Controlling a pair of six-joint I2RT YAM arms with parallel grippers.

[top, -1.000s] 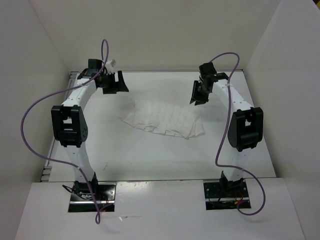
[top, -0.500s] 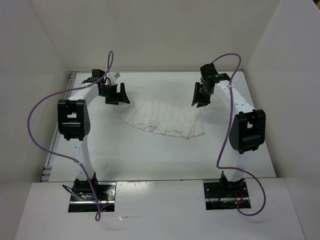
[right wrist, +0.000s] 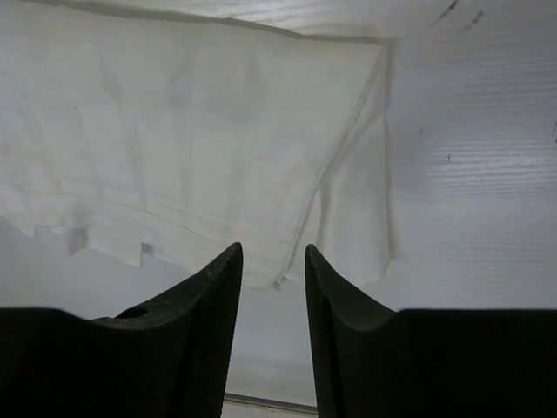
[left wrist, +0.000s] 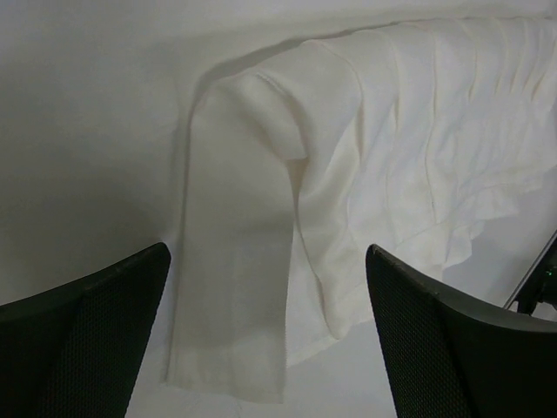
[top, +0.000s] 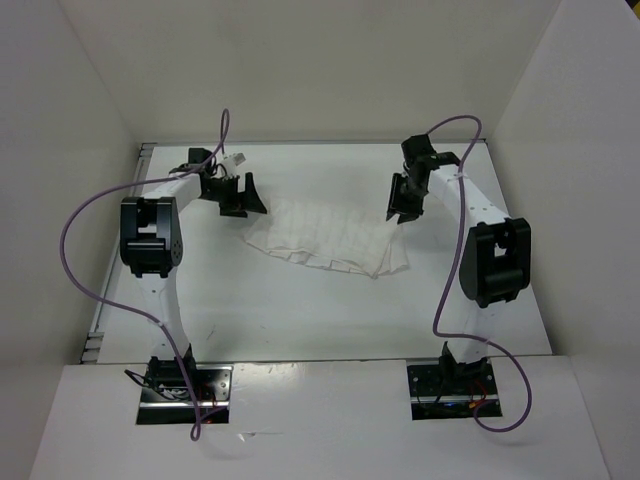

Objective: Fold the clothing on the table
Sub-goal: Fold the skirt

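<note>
The clothing (top: 325, 237) lies flat and wrinkled on the table (top: 300, 310), a thin white piece with parallel creases. My left gripper (top: 243, 197) hangs open and empty over its far left corner. In the left wrist view a folded sleeve-like flap of the clothing (left wrist: 365, 157) lies below the wide gap of the left gripper (left wrist: 268, 252). My right gripper (top: 401, 206) hovers above the far right corner. In the right wrist view the right gripper (right wrist: 272, 250) is narrowly open over the hem of the clothing (right wrist: 191, 139), holding nothing.
White walls (top: 560, 110) enclose the table on three sides. Purple cables (top: 75, 260) loop from both arms. The arm bases (top: 185, 385) are bolted at the near edge. A metal rim (top: 100, 310) runs along the table's left side.
The left gripper has swung right and nearer, to the clothing's left corner, and opened wider. The right gripper has dropped slightly toward the right corner.
</note>
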